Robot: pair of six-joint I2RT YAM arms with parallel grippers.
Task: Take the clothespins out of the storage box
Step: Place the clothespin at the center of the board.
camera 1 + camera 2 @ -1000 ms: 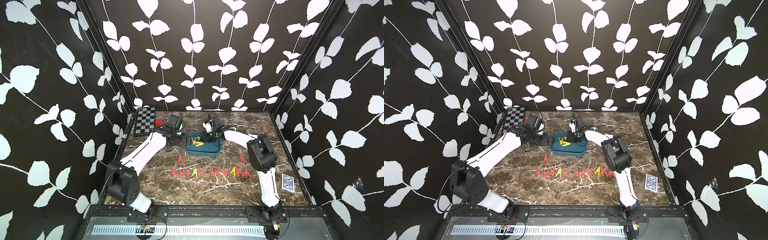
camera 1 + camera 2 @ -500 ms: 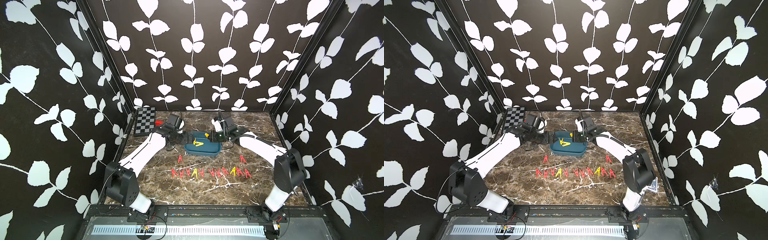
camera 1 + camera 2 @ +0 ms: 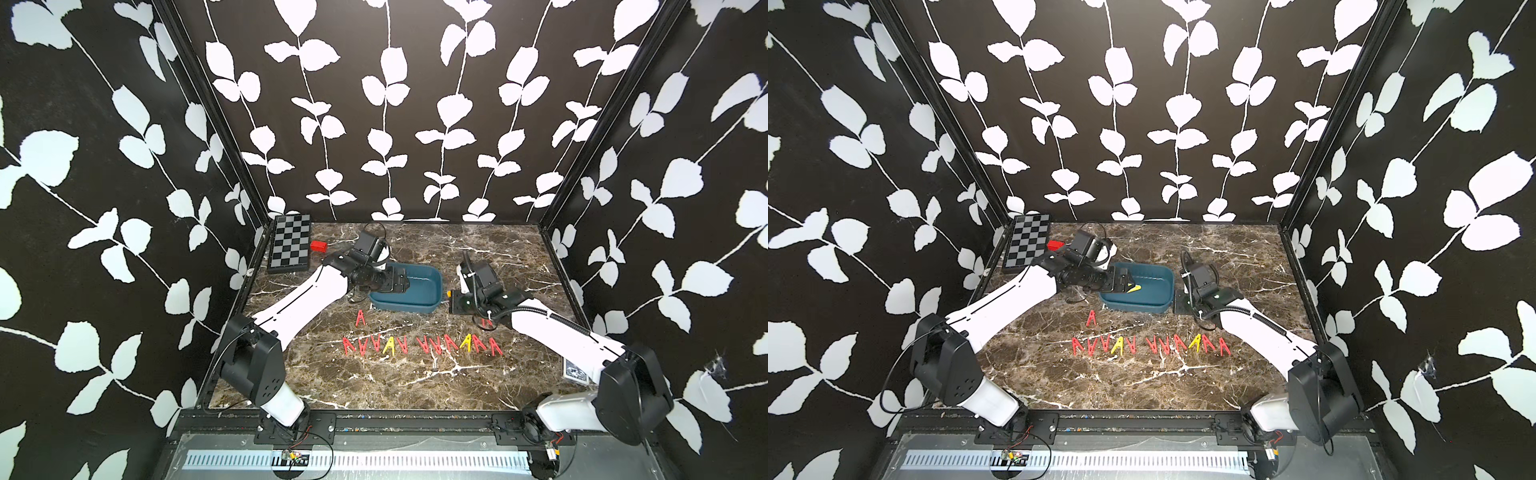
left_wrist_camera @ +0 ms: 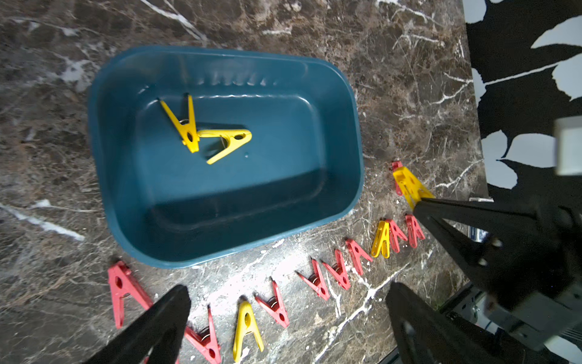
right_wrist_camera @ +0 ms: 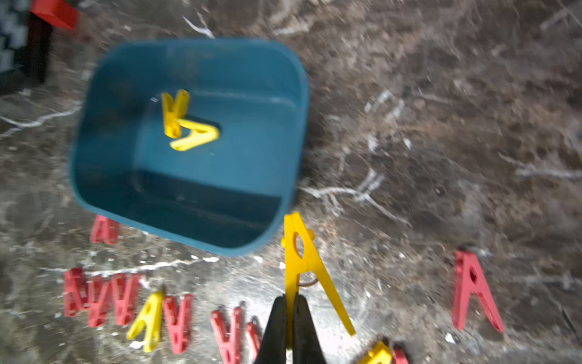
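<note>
My right gripper [image 5: 290, 301] is clamped tight on one leg of a yellow clothespin [image 5: 300, 258]. It holds the pin just outside the near right corner of the teal storage box [image 4: 357, 135], over the marble table [image 3: 415, 386]. My left gripper [image 4: 288, 288] hangs at the box's left end with its jaws spread wide and nothing between them, while two yellow clothespins [image 4: 189, 126] lie touching on the box floor. In front of the box a row of red and yellow clothespins [image 3: 422, 345] lies on the table, with two red clothespins [image 3: 360, 318] apart from it, nearer the box.
</note>
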